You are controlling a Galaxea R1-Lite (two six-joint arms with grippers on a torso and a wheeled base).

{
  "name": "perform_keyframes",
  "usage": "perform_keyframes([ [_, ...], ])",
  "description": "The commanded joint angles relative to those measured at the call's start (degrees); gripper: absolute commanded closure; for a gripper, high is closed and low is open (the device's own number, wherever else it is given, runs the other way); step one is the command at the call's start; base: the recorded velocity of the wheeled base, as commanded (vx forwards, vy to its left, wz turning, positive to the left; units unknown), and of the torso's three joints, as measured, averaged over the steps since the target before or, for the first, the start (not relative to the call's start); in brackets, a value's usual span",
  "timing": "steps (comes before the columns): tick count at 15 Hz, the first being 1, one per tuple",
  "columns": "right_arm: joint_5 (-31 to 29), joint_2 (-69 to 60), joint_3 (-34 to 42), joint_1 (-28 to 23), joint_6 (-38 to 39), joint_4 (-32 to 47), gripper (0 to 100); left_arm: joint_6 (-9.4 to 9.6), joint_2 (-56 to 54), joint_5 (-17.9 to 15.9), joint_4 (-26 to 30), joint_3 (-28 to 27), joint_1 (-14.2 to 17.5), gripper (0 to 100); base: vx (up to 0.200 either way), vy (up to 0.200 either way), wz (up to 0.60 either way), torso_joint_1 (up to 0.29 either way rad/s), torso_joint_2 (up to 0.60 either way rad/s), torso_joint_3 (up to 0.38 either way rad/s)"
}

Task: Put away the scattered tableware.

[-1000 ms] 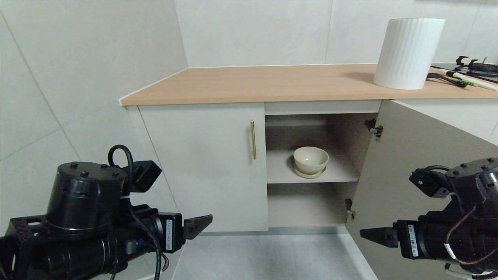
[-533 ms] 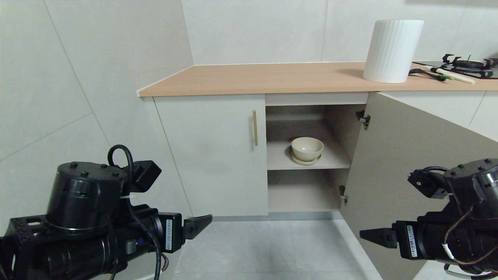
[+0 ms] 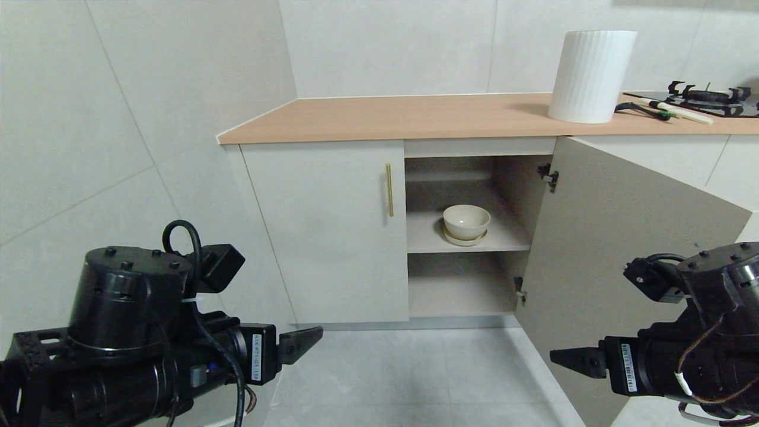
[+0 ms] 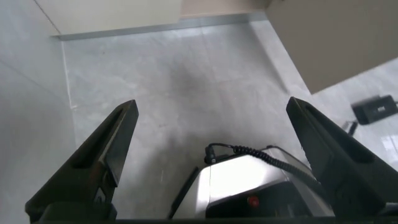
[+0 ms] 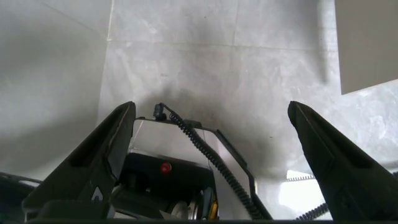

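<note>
the whole head view has shifted since a second ago. the cupboard [image 3: 332, 231] and the bench [image 3: 385, 115] now sit smaller and farther off, which reads as the camera drawing back rather than anything on them moving. both arms hold the same low pose as before.

the left end effector [image 4: 211, 124] has its fingers wide apart over bare floor [image 3: 415, 373] and grips nothing. the right end effector [image 5: 211, 121] is the same, spread and empty.

the bowl [image 3: 466, 220] stands upright on a saucer [image 3: 465, 240] on the upper shelf [image 3: 504, 240] inside the cupboard. the right-hand door [image 3: 616, 237] is swung open, and the left-hand door with the brass handle [image 3: 389, 190] is closed.

judging from this, the stowing of bowl and saucer looks done and the robot is between steps. the next move probably calls for one of two things. one is bringing the right arm to the open door's edge to push it closed. the other is turning toward the thin utensils [image 3: 670, 111] lying on the bench between the white ribbed canister [image 3: 590, 76] and the hob [image 3: 708, 95].

those utensils are too small to name with any certainty. the bench is cut off at the right edge, so more tableware may lie beyond it. the lower shelf is dim.
</note>
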Motion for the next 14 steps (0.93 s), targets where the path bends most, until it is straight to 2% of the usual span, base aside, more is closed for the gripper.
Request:
perform_keyframes([
  [1,-0.11,0.08,-0.05,0.04,0.01,-0.01,0,-0.02,0.08,0.01,-0.06,0.01,-0.01,0,0.0,0.0,0.0,0.0,0.0,0.0],
  [4,-0.37,-0.01,0.04,0.04,0.01,0.08,0,-0.02,0.17,0.19,-0.06,-0.08,-0.01,0,0.0,0.0,0.0,0.0,0.0,0.0],
  [14,-1.43,-2.29,-3.39,-1.46,-1.75,13.17,0,-0.02,0.25,0.63,-0.06,-0.17,-0.01,0,0.0,-0.2,0.0,0.002,0.0,0.003],
])
